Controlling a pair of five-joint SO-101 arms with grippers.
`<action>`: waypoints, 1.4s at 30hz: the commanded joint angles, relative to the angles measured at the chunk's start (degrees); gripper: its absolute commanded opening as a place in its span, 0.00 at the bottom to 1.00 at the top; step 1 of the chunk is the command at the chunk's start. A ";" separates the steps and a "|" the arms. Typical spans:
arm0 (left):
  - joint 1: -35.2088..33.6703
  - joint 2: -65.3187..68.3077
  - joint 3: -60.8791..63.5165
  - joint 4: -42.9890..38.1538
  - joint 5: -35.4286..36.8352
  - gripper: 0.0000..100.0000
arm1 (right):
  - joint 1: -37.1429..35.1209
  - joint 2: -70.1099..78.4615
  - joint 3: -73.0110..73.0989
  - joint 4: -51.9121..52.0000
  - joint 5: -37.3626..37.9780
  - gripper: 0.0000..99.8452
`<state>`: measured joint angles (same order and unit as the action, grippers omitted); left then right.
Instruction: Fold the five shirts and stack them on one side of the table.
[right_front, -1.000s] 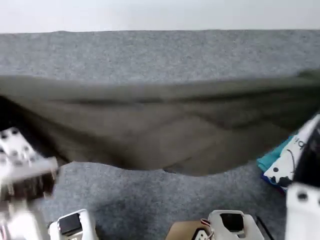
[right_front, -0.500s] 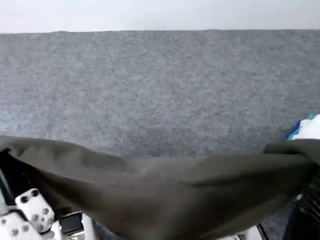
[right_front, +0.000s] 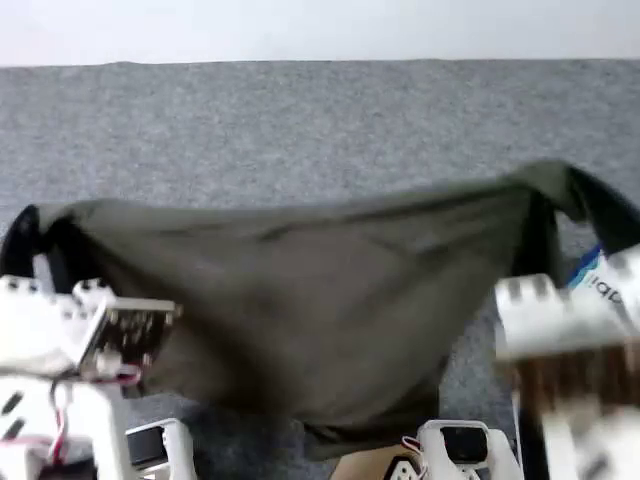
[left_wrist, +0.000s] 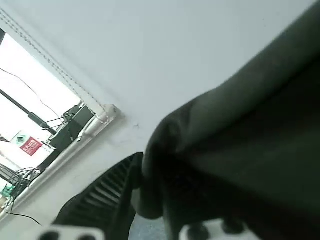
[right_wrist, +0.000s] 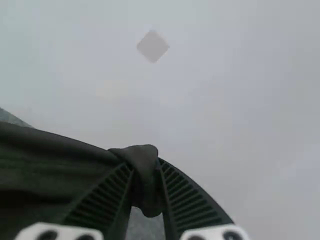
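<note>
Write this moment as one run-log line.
left gripper: shut on shirt | right gripper: shut on shirt | shirt: spread between both, over table

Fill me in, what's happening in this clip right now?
Both arms are holding one dark olive shirt up off the grey table, stretched between them. The left gripper is shut on one bunched corner, and the right gripper pinches another. The cloth sags in the middle and is not yet folded. A bit of blue and white fabric shows at the table's right edge.
</note>
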<state>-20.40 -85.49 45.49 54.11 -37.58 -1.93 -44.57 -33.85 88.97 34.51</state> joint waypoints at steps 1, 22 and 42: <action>0.18 0.35 11.91 -13.71 -0.53 0.00 | 0.57 1.45 16.79 -11.03 -1.76 0.01; 2.81 0.79 34.07 -35.34 -2.99 0.00 | 0.57 4.79 58.11 -55.96 -2.99 0.01; 4.92 76.48 -25.36 -24.00 3.43 0.00 | 0.57 41.89 27.52 -56.22 -3.16 0.01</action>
<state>-15.65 -17.27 30.02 29.49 -34.77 -1.93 -6.33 1.67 34.37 31.87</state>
